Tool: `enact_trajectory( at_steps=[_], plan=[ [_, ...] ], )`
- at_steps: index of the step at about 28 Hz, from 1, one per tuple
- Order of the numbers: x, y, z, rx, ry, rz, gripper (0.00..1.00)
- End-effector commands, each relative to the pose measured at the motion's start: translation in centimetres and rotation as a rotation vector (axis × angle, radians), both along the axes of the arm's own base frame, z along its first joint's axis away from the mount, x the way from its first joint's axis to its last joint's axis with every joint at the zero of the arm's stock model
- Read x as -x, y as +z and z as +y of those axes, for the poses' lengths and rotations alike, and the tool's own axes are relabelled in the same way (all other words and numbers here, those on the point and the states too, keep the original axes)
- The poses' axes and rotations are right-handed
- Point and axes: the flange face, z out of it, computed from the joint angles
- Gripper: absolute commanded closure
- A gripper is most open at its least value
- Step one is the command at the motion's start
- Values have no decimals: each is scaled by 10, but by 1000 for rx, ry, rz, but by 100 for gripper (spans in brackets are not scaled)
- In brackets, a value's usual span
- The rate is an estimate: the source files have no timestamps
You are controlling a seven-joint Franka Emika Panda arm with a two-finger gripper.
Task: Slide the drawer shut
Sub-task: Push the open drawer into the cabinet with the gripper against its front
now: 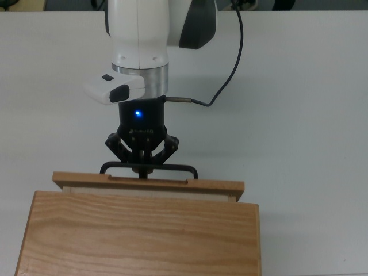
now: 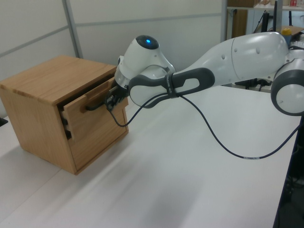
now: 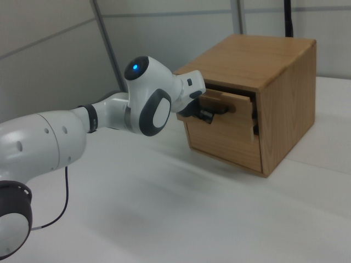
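Note:
The light wooden drawer (image 1: 218,188) sticks out only a little from the cabinet (image 1: 138,236); a thin strip of its inside shows behind the front panel. Its black bar handle (image 1: 178,168) runs along the panel's front. My gripper (image 1: 142,168) sits at the middle of the handle, shut. In the left view the drawer (image 2: 95,118) is slightly proud of the cabinet (image 2: 47,80), with the gripper (image 2: 111,99) at the handle (image 2: 92,103). The right view shows the drawer (image 3: 227,131), its handle (image 3: 222,109) and the gripper (image 3: 205,115).
The cabinet stands on a white table (image 1: 305,115). A black cable (image 1: 230,69) loops from the arm over the table behind the gripper. A grey wall panel (image 2: 38,28) rises behind the cabinet in the left view.

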Motion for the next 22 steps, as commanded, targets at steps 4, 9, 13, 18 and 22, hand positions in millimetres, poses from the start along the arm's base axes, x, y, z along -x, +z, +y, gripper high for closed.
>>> enact_trajectory(
  at_steps=[4,9,13,18,22],
  plan=[
    [-16,2,0,-22,-11,-187,100],
    [-19,-9,1,-38,-19,-220,100],
    [-19,-12,0,-35,-19,-213,100],
    [-16,-20,-3,-26,-21,-165,100],
    [-7,-26,-6,-7,-31,-20,100]
  ],
)
